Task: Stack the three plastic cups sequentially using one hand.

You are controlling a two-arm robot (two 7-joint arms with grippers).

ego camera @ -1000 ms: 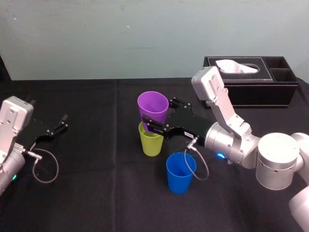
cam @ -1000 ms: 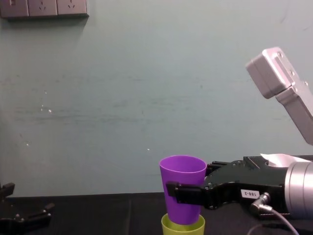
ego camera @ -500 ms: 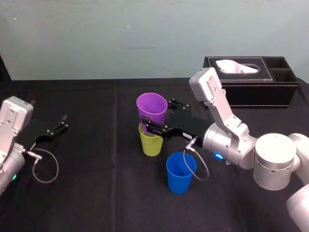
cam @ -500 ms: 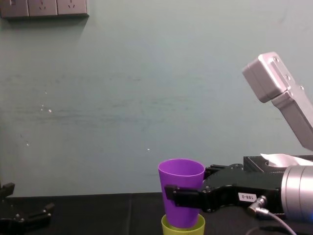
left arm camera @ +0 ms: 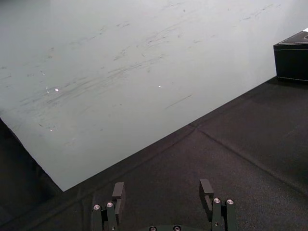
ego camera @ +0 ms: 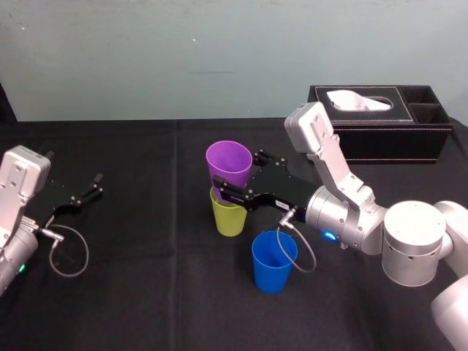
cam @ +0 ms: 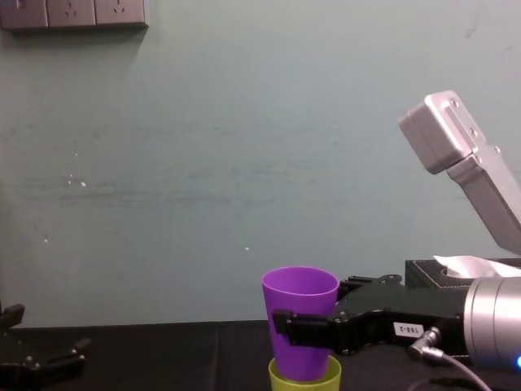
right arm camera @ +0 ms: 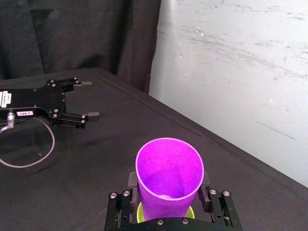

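Purple tapered plastic cup (ego camera: 229, 162) sits at the centre of the head view with its base lowered into the mouth of the yellow-green plastic cup (ego camera: 229, 216). Most of its wall stands above that rim, and it leans slightly. The right gripper (ego camera: 238, 173), black and two-fingered on a silver-grey wrist, reaches in from the right of the frame. Its fingers (right arm camera: 207, 198) are closed against opposite sides of the purple cup, low on its wall. A small white label (cam: 404, 330) on the gripper body carries dark print that appears to read "188-2".

The yellow-green cup stands upright on the black cloth-covered table (ego camera: 146, 278). Below it and to the right in the head view, the blue plastic cup (ego camera: 273, 262) stands alone and upright, near the other two and under the right wrist.

The left gripper (ego camera: 93, 186) hovers at the left edge of the head view, well apart from the cups. Its fingers are spread wide and hold nothing. It too bears a white label (right arm camera: 24, 113), too small to read.

A black rectangular tissue box (ego camera: 380, 121) with white tissue showing stands at the upper right.
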